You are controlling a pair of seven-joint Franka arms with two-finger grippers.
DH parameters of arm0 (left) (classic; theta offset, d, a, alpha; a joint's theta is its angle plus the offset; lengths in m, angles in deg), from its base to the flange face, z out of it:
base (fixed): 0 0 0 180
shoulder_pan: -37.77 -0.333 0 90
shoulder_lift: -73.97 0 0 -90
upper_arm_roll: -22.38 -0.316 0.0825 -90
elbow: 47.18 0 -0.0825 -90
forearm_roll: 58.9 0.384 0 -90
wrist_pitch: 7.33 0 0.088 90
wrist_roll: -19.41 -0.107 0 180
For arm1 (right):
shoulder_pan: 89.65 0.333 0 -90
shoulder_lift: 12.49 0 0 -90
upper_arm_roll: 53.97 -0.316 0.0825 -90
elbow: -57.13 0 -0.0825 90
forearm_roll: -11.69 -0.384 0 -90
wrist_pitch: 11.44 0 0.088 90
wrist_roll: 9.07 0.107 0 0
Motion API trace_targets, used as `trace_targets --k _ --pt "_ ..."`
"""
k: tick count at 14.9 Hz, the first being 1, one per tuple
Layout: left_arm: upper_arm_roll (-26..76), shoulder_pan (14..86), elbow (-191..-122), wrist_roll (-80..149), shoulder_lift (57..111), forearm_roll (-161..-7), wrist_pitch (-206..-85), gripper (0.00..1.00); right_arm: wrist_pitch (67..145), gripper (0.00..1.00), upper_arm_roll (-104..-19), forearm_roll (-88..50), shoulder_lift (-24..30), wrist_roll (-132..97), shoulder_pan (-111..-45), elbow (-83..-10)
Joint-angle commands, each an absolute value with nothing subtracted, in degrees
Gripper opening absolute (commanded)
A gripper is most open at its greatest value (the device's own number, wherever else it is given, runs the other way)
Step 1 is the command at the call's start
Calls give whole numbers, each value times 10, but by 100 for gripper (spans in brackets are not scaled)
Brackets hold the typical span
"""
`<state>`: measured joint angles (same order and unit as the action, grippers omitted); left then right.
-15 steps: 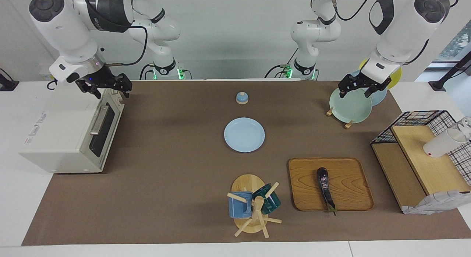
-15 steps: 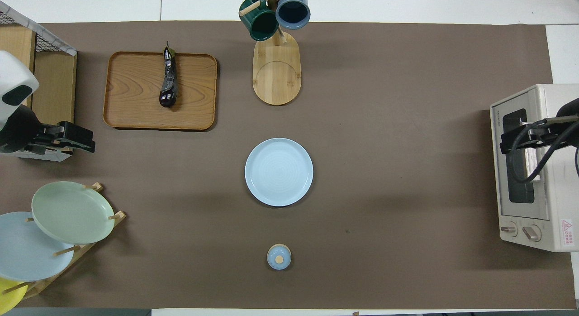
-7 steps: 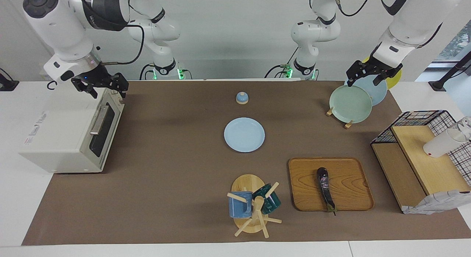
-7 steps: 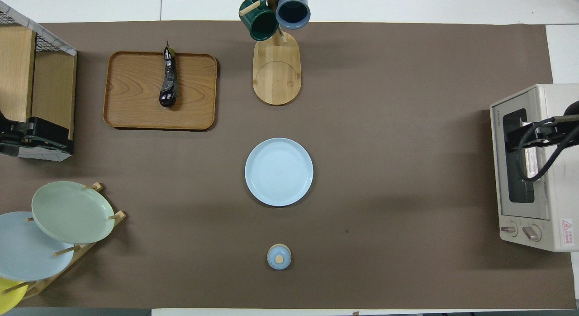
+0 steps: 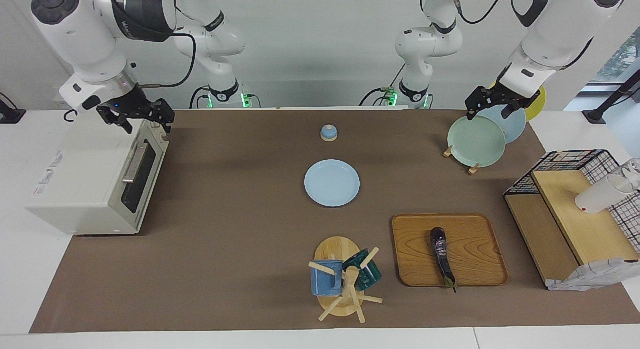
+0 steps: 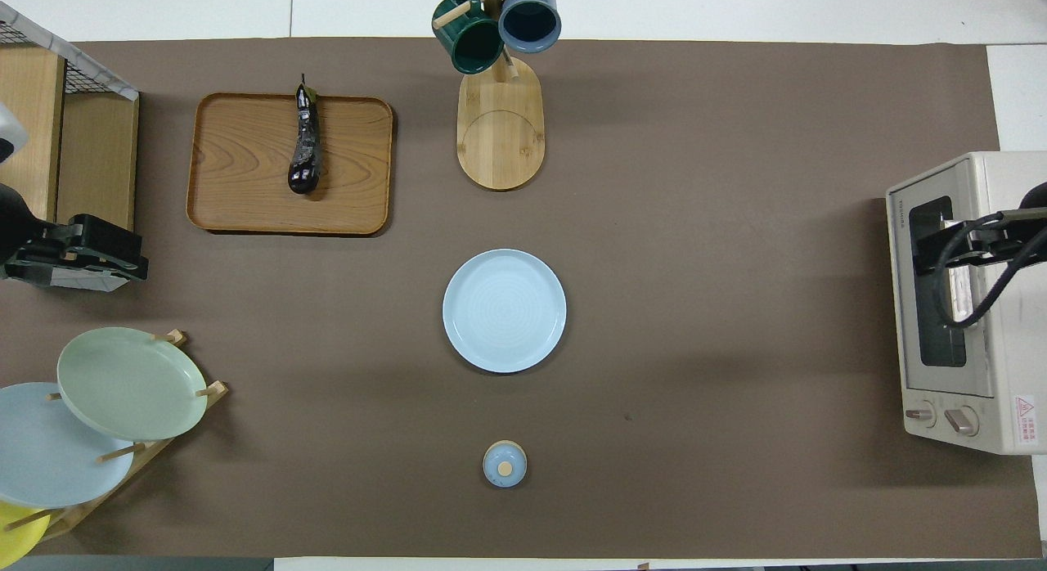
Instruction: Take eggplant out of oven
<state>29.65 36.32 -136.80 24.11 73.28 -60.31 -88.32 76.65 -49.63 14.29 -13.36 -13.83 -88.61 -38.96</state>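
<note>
The eggplant [image 5: 442, 255] [image 6: 303, 142], dark purple and glossy, lies crosswise on a wooden tray [image 5: 470, 234] [image 6: 245, 170], toward the left arm's end of the table. The cream oven [image 5: 85, 184] [image 6: 981, 309] stands at the right arm's end with its dark glass door shut. My right gripper [image 5: 146, 123] [image 6: 923, 256] hangs open and empty over the oven's top front edge. My left gripper [image 5: 489, 111] [image 6: 141, 258] is open and empty in the air above the plate rack, well away from the eggplant.
A light blue plate [image 5: 332, 183] lies mid-table, a small blue domed lid [image 5: 328, 133] nearer the robots. A mug tree [image 5: 345, 281] holds a blue and a green mug beside the tray. The rack's green plate [image 5: 476, 141] and a wire-and-wood shelf [image 5: 565, 214] fill the left arm's end.
My left gripper rose a little higher above the plate rack. My right gripper stayed still above the oven. The eggplant has not moved.
</note>
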Motion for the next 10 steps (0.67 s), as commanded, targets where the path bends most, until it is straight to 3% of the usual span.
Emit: trace_targets --k 1,10 --pt "298 362 -1370 247 727 -598 -886 100 771 100 -495 127 -142 -136 -889 -396" --pt "299 357 -1370 244 724 -598 -883 100 771 100 -495 127 -141 -136 -889 -396"
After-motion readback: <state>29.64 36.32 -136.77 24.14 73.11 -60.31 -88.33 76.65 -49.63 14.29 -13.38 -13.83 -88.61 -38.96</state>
